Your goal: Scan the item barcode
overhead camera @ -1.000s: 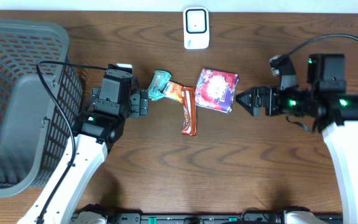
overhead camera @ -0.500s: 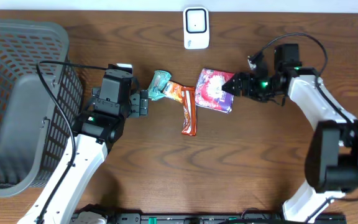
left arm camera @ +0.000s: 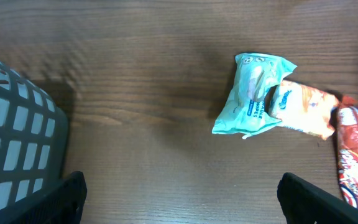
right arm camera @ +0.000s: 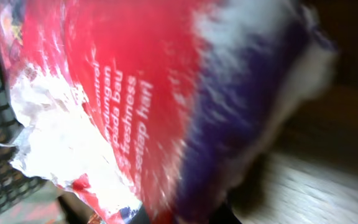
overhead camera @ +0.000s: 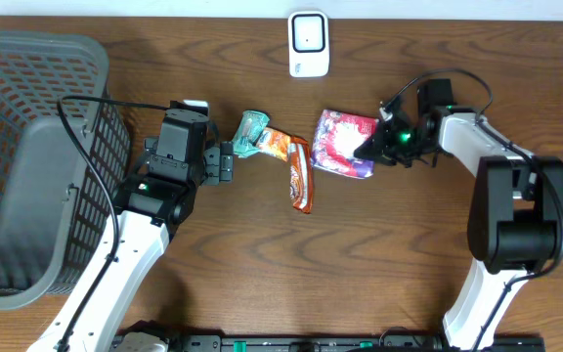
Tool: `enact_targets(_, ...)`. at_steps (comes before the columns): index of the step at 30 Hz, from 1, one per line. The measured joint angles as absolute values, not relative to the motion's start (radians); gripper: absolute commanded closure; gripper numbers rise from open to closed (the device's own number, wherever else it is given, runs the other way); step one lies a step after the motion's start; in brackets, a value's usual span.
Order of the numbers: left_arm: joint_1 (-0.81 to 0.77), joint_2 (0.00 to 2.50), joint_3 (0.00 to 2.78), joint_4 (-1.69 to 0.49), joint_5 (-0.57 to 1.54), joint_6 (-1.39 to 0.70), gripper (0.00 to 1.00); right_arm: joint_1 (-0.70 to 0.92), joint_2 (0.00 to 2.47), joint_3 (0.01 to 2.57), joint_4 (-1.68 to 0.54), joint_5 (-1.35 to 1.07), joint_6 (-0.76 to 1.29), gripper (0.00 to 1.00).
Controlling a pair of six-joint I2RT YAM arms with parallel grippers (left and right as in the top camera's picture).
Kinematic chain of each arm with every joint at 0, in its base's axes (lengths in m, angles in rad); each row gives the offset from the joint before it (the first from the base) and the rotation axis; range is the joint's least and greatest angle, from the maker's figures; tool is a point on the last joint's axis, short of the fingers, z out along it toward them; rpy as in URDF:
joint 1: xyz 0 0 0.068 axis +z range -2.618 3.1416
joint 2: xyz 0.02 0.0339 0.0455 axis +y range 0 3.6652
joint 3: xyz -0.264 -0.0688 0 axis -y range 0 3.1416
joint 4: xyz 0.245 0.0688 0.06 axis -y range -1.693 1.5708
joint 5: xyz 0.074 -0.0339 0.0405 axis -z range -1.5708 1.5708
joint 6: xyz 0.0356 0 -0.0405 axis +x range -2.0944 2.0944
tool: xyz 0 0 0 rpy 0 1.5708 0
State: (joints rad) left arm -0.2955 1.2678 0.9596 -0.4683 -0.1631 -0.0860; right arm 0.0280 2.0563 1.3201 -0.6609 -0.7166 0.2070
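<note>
The right hand (overhead camera: 372,147) is gripping the red-purple packet (overhead camera: 338,140) by the edge nearest it, fingers closed on the wrapper. The grasp looks made; next, the packet is needing a lift toward the white scanner (overhead camera: 308,44), beyond the hand and to its left, barcode facing it. The left hand (overhead camera: 226,162) is hanging open.

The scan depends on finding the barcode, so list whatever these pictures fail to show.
Barcode on the red-and-purple packet: not found; overhead too small, right wrist view blurred and filled by wrapper.
Right pincer fingertips: hidden behind the packet in the right wrist view.
Basket: cut off by the overhead's left edge.
Mint-green packet print: too small to read.
</note>
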Motion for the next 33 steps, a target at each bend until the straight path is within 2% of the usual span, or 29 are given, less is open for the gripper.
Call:
enact_targets(6, -0.295, 1.268, 0.96, -0.468, -0.163, -0.086, 0.02, 0.035, 1.92, 1.477, -0.914, -0.34, 0.212, 0.99)
enact_targets(10, -0.295, 1.268, 0.96, -0.468, -0.163, -0.086, 0.02, 0.076, 1.792, 1.564, -0.996, -0.04, 0.243, 0.99)
enact_targets(14, -0.295, 1.268, 0.96, -0.469, -0.163, -0.086, 0.02, 0.161, 1.712, 1.573, -1.099, 0.356, 0.378, 0.99)
enact_targets(17, -0.295, 1.268, 0.96, -0.469, -0.163, -0.086, 0.02, 0.184, 1.734, 1.531, -1.105, 0.525, 0.451, 0.99)
enact_targets(23, -0.295, 1.268, 0.96, -0.468, -0.163, -0.086, 0.02, 0.216, 1.85, 1.48, -1.106, 0.655, 0.523, 0.99)
enact_targets(33, -0.295, 1.268, 0.96, -0.468, -0.163, -0.086, 0.02, 0.383, 1.996, 1.479, -1.075, 0.695, 0.545, 0.99)
